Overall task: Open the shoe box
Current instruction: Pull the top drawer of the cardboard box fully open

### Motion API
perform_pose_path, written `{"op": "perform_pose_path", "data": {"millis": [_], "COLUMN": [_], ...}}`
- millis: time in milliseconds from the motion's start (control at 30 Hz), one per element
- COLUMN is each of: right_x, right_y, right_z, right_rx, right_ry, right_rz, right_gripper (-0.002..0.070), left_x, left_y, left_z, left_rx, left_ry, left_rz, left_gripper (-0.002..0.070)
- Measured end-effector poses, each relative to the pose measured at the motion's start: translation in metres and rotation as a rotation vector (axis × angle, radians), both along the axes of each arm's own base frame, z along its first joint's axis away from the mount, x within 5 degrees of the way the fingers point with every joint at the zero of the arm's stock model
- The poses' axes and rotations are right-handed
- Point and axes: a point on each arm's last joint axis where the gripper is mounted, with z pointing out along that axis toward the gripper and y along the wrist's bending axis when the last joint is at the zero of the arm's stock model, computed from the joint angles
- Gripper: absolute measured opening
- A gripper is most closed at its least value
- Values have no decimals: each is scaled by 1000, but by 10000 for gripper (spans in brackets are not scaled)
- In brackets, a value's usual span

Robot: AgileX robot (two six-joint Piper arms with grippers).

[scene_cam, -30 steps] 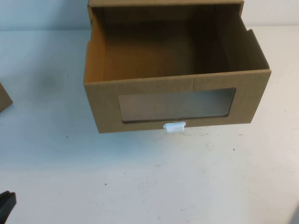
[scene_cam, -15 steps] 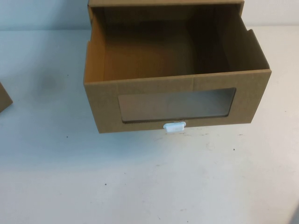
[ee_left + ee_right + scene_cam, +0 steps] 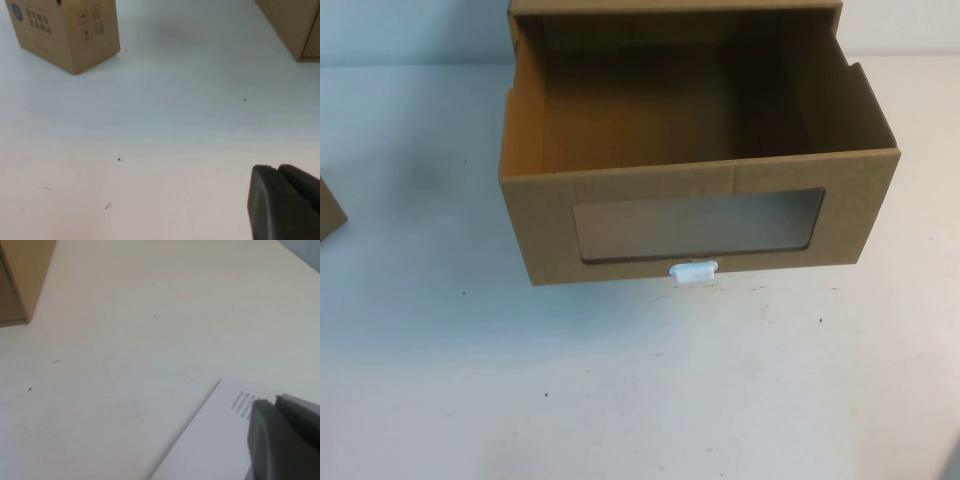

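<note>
The brown cardboard shoe box stands at the back middle of the table. Its drawer is slid out toward me and its inside is bare. The drawer front has a clear window and a small white pull tab at its lower edge. My left gripper hovers shut over bare table, well away from the shoe box corner, holding nothing. My right gripper is shut and empty above a white sheet, far from the shoe box corner. Neither gripper shows in the high view.
A smaller printed cardboard box stands on the table's left side, its corner just visible at the high view's edge. A white printed paper sheet lies under the right gripper. The white table stretches in front of the shoe box.
The dark tip of my left gripper, seen at the high view's lower left corner a second ago, has slipped out of that view. The shoe box has not moved.
</note>
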Motion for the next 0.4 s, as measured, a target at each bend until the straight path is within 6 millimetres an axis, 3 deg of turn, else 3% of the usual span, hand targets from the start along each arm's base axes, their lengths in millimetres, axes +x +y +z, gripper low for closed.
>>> {"op": "perform_pose_path", "data": {"millis": [400], "right_x": [0], "right_y": [0], "right_z": [0], "right_rx": [0], "right_ry": [-2], "right_rz": [1], "right_gripper": [-18], "left_x": [0], "left_y": [-3], "left_z": [0], "left_rx": [-72], "left_ry": [5], "left_rz": [-15], "left_gripper": [-7]}}
